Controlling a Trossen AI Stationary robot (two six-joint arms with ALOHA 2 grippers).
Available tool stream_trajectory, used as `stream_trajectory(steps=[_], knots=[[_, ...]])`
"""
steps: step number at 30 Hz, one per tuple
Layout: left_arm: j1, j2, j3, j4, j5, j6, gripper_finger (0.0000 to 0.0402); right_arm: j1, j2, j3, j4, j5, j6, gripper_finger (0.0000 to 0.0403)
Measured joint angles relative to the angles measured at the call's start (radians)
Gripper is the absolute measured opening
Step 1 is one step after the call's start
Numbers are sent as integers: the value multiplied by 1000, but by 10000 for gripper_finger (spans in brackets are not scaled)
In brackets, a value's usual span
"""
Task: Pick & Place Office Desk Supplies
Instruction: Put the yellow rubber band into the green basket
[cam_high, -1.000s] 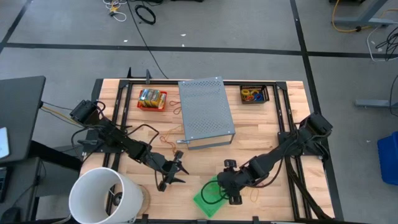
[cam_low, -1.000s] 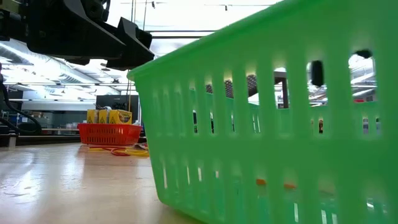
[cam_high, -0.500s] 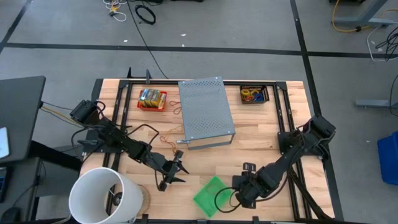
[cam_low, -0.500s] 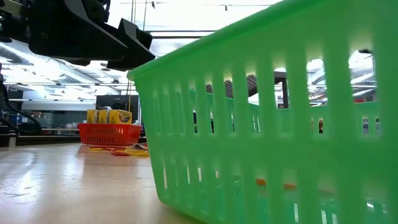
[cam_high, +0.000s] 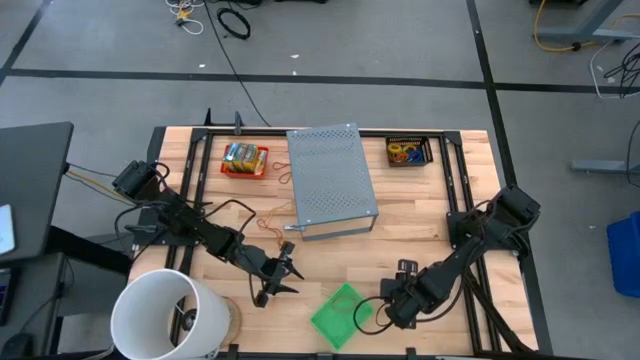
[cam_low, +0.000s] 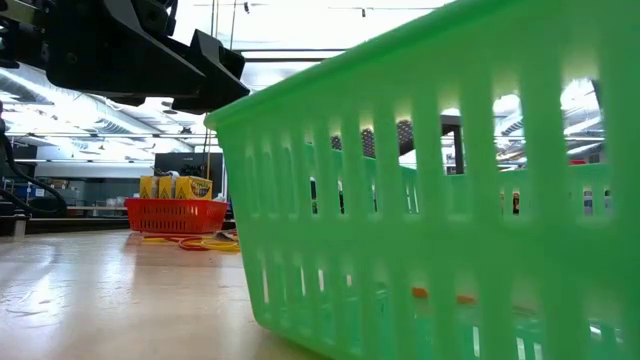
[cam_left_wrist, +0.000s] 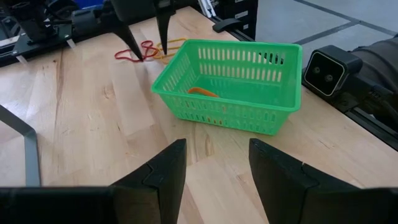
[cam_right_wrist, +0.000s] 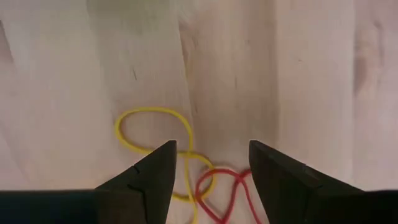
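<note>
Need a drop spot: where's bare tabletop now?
Bare wood between the red basket and left arm, and right of the grey box below the black tray. Crowded near the green basket, right gripper, bucket.

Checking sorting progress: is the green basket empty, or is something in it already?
Not empty. In the left wrist view, the green basket stands upright with one orange rubber band lying on its floor.

- Left arm (cam_high: 190, 228) – stretched from the table's left edge toward the front centre, forearm low over the table.
- Left gripper (cam_high: 283, 275) – fingers (cam_left_wrist: 280, 174) apart, nothing between them.
- Right arm (cam_high: 470, 250) – folded in from the right edge, wrist pitched down near the front edge.
- Right gripper (cam_right_wrist: 208, 163) – pointing at the tabletop, fingers (cam_right_wrist: 152, 171) parted, holding nothing.
</note>
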Motion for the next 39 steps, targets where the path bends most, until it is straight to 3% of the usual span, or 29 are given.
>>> stream_trajectory(steps=[11, 14, 19, 21, 28, 39], knots=[[0, 0, 0, 0, 0, 0, 179, 3, -6, -85, 149, 37, 29, 190], [0, 0, 0, 0, 0, 0, 179, 3, -5, -92, 148, 51, 39, 152], [0, 0, 0, 0, 0, 0, 179, 2, -4, -93, 123, 90, 72, 36], [0, 0, 0, 0, 0, 0, 179, 2, -3, -93, 122, 102, 76, 12], [0, 0, 0, 0, 0, 0, 179, 2, 8, -10, 16, 219, 65, 2], [0, 0, 0, -3, 3, 0, 179, 16, 4, 325, -241, 411, -42, 1]])
